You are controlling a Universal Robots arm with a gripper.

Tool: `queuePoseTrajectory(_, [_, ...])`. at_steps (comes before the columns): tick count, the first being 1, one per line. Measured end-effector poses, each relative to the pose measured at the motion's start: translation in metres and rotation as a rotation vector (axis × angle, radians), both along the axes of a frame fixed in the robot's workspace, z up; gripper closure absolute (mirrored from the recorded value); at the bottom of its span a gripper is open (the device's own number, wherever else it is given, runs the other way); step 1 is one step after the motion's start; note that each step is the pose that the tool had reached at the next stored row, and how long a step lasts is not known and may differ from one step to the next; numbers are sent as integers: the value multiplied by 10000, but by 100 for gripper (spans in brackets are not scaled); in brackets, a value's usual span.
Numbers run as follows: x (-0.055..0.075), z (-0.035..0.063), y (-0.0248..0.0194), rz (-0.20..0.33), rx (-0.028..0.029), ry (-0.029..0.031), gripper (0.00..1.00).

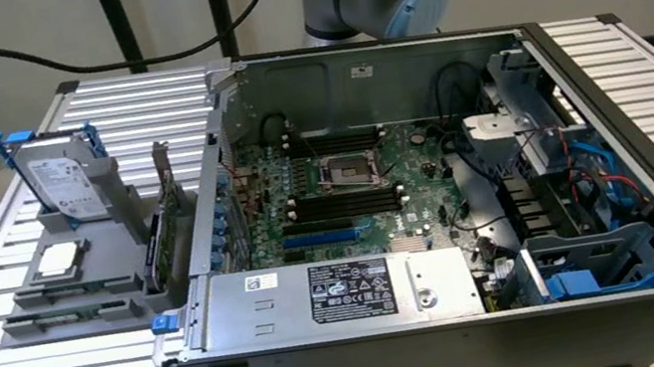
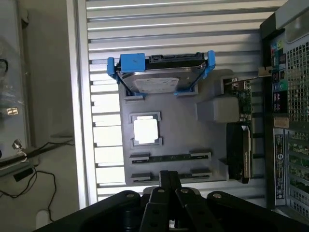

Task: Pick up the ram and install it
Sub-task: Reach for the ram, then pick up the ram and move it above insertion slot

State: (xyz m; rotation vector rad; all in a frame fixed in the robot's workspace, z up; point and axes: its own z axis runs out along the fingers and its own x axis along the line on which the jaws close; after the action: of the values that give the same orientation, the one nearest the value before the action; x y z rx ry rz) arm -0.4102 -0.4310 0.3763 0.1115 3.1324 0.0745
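Hovering clenched and empty, the pincer (image 2: 169,177) sits near the ram (image 2: 170,156) — seated flat in the gray fixture (image 1: 106,263) at the exterior view's left.

Exterior oblique, wrist overhead, sharing parts tray (image 2: 178,133)

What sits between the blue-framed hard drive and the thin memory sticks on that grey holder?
A square silver processor chip lies on the grey holder between the hard drive and the ram, as the wrist view shows.
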Motion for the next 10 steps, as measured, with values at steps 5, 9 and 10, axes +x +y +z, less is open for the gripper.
queuePoseTrajectory(5, [-1, 0, 0, 278, -1, 0, 89])
queuePoseTrajectory(9, [-1, 0, 0, 1008, -12, 1, 89])
queuePoseTrajectory(10, [-1, -1, 0, 1194, -14, 0, 89])
